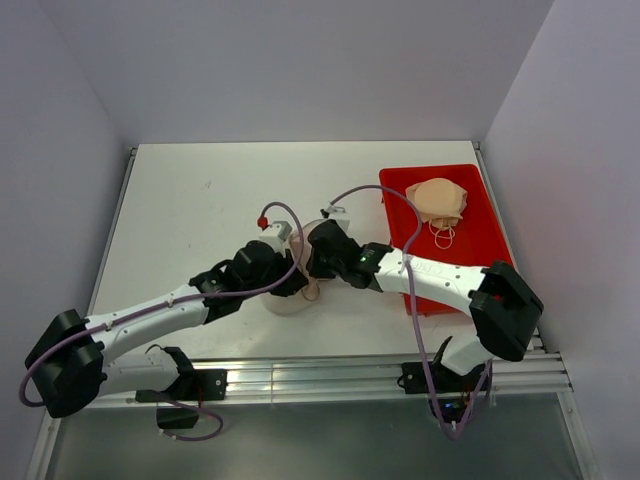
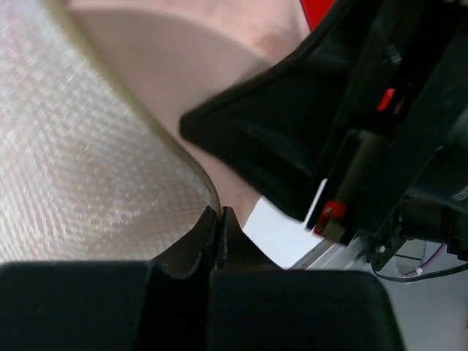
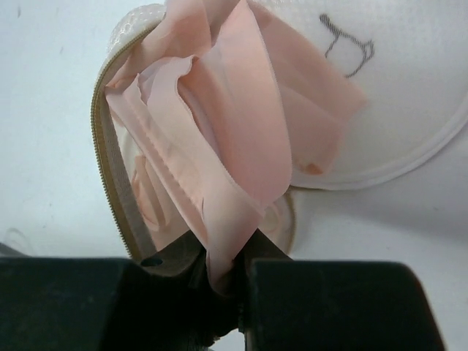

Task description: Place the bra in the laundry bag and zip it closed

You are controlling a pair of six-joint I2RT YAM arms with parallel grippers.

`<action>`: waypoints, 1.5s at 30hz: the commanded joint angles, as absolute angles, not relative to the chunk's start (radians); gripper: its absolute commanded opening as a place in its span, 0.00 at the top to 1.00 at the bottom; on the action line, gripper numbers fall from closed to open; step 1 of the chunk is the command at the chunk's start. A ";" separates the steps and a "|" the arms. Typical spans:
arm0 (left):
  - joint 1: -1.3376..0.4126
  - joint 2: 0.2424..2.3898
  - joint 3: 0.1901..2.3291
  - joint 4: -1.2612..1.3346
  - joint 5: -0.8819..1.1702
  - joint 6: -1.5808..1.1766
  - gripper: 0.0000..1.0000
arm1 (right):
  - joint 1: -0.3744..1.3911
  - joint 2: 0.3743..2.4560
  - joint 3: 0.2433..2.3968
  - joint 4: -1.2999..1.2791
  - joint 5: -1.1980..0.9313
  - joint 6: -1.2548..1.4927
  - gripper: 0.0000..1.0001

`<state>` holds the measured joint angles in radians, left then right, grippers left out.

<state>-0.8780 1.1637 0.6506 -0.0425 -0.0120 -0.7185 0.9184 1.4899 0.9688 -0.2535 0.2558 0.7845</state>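
The pale pink bra (image 3: 219,139) hangs bunched from my right gripper (image 3: 225,257), which is shut on a fold of its fabric. It sits partly inside the open mouth of the white mesh laundry bag (image 3: 409,110), whose tan zipper edge (image 3: 110,175) curves along the left. A small black mark (image 3: 347,47) shows on the bag's round face. My left gripper (image 2: 219,216) is shut on the bag's rim, with the mesh wall (image 2: 80,161) to its left. In the top view both grippers, left (image 1: 292,278) and right (image 1: 318,255), meet over the bag (image 1: 290,302) at mid-table.
A red tray (image 1: 480,240) stands at the right of the table with a darker tan bra (image 1: 440,200) in it. The right arm's black body (image 2: 307,124) fills the space close to my left gripper. Walls close in on both sides.
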 commanded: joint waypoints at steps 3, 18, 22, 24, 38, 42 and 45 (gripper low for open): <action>-0.874 1.173 0.657 0.069 0.037 -0.698 1.00 | 0.919 1.555 1.011 -0.149 0.123 0.775 1.00; -0.871 1.174 0.617 0.121 0.025 -0.698 1.00 | 0.821 1.802 0.920 0.158 -0.232 0.942 1.00; -0.870 1.160 0.617 0.107 0.006 -0.695 1.00 | 0.818 1.795 0.884 0.193 -0.244 0.966 0.80; -0.867 1.154 0.615 0.098 -0.029 -0.701 1.00 | 0.810 1.773 0.858 0.204 -0.252 0.973 0.68; -0.828 0.980 0.560 -0.026 -0.305 -0.781 1.00 | 0.790 1.595 0.792 0.135 -0.203 0.960 0.28; -0.824 0.982 0.535 -0.037 -0.310 -0.781 1.00 | 0.788 1.534 0.822 0.049 -0.143 0.942 0.22; -0.815 0.976 0.502 -0.009 -0.290 -0.790 1.00 | 0.790 1.513 0.856 -0.020 -0.095 0.910 0.14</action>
<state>-0.8234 0.9932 0.5289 -0.0288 -0.2657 -0.7761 0.7940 1.5555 0.8024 0.0669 -0.1665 0.9531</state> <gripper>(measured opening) 0.021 0.838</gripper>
